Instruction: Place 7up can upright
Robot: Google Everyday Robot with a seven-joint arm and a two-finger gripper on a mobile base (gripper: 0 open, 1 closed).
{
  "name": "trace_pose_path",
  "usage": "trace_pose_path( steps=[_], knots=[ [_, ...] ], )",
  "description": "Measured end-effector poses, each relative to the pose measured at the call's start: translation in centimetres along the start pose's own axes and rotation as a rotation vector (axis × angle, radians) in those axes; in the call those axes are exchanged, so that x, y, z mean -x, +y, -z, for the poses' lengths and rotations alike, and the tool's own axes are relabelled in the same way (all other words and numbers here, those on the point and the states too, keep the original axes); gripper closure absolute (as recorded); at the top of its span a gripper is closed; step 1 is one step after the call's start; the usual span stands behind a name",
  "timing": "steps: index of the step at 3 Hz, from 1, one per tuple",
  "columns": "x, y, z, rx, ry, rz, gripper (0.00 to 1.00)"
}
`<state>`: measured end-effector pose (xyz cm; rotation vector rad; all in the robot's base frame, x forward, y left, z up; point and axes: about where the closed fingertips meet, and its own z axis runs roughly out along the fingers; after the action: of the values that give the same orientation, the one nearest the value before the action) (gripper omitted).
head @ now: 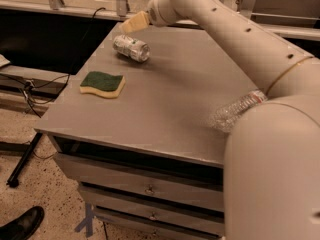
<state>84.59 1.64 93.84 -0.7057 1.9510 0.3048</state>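
7up can [131,48]: shiny silver metal.
My hand [134,22]: matt tan, near the 7up can, not touching.
Sponge [102,83]: rough green top, yellow foam.
Bottle [237,110]: clear crinkled plastic.
Table [170,99]: smooth matt grey.

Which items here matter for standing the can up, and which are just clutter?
Job:
- can, on its side near the far edge of the table
- gripper, just above and behind the can

Lying about:
- sponge
- bottle, on its side
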Motion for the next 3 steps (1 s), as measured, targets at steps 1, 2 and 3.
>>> trace_pose_path(
  steps=[1,2,3],
  knots=[
    [0.8,1.3,-3.3,0.041,0.096,0.063,0.00],
    [0.7,3.5,-5.3,0.105,0.194,0.129,0.00],
    [-0.8,5.0,-5.8,0.153,0.294,0.159,0.00]
  ],
)
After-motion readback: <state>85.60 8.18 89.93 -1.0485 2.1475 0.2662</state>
